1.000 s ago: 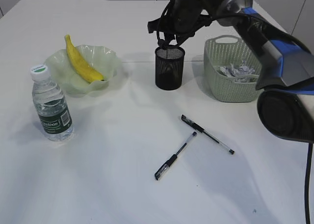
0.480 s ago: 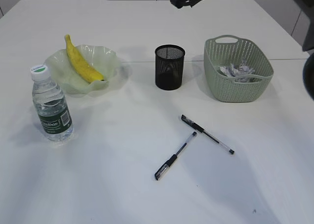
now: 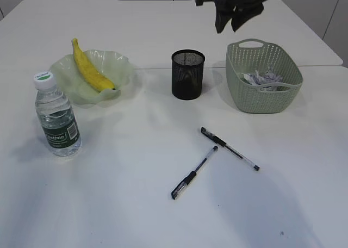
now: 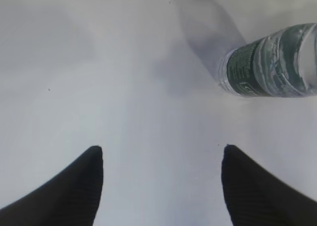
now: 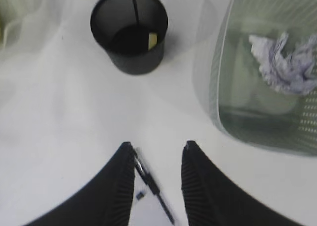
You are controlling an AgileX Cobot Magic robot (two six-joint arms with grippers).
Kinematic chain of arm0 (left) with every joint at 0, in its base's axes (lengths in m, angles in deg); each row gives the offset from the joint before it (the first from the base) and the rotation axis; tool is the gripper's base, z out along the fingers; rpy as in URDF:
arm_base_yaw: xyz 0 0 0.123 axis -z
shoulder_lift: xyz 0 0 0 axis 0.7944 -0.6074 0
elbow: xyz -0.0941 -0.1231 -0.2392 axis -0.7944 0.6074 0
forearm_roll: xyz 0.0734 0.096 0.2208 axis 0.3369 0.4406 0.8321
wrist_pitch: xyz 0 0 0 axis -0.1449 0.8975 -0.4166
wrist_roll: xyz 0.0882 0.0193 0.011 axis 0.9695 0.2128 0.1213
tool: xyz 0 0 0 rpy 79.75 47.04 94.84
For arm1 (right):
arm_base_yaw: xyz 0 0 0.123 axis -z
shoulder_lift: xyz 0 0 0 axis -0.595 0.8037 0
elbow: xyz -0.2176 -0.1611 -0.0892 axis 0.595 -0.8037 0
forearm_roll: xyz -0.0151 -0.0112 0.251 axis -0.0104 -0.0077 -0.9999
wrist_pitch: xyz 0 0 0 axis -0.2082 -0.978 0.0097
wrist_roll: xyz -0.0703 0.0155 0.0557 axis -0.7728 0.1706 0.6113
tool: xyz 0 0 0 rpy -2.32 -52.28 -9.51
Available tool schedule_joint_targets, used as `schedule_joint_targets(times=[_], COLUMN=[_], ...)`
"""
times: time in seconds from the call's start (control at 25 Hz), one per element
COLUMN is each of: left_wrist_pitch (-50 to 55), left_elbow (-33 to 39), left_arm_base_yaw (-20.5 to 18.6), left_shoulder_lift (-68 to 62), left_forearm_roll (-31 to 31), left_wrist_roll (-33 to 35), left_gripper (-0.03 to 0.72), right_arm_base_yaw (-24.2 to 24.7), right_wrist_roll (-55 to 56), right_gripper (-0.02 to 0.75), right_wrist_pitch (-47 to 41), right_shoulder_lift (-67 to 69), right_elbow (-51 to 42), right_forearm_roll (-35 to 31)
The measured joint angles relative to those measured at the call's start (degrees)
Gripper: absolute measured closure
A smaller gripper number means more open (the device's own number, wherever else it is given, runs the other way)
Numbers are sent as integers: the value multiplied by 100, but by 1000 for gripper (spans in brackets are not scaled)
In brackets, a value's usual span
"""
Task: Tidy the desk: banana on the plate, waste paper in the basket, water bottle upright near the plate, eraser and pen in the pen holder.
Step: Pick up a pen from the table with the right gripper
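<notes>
A yellow banana lies on the pale green plate. The water bottle stands upright to the plate's front left; it also shows in the left wrist view. The black mesh pen holder has a pale eraser at its bottom. Two black pens lie on the table, touching. Crumpled paper is in the green basket. My right gripper hangs open and empty high above the table; a pen shows between its fingers. My left gripper is open and empty over bare table.
The white table has its far edge behind the plate and basket. In the right wrist view the pen holder and the basket with the paper lie ahead of the fingers.
My right gripper was down at the pen holder's mouth a second ago. It has lifted away and now hangs high to the right of the holder. The objects have not moved.
</notes>
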Motion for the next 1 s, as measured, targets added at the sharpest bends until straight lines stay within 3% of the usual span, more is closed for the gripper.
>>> schedule_joint_targets(times=[0.4, 0.76, 1.0], left_wrist_pitch=[131, 290, 298], left_elbow=[0, 0, 0], left_arm_base_yaw=[0, 0, 0], left_shoulder_lift=[0, 0, 0], left_forearm_roll=[0, 0, -99], left_wrist_roll=[0, 0, 0], left_gripper=[160, 160, 160], right_arm_base_yaw=[0, 0, 0], right_wrist_roll=[-322, -964, -1244], right_gripper=[496, 496, 496], right_wrist_pitch=[55, 165, 759], right_shoulder_lift=[-1066, -1149, -1149], right_elbow=[-2731, -4120, -4354], right_forearm_roll=[192, 181, 172])
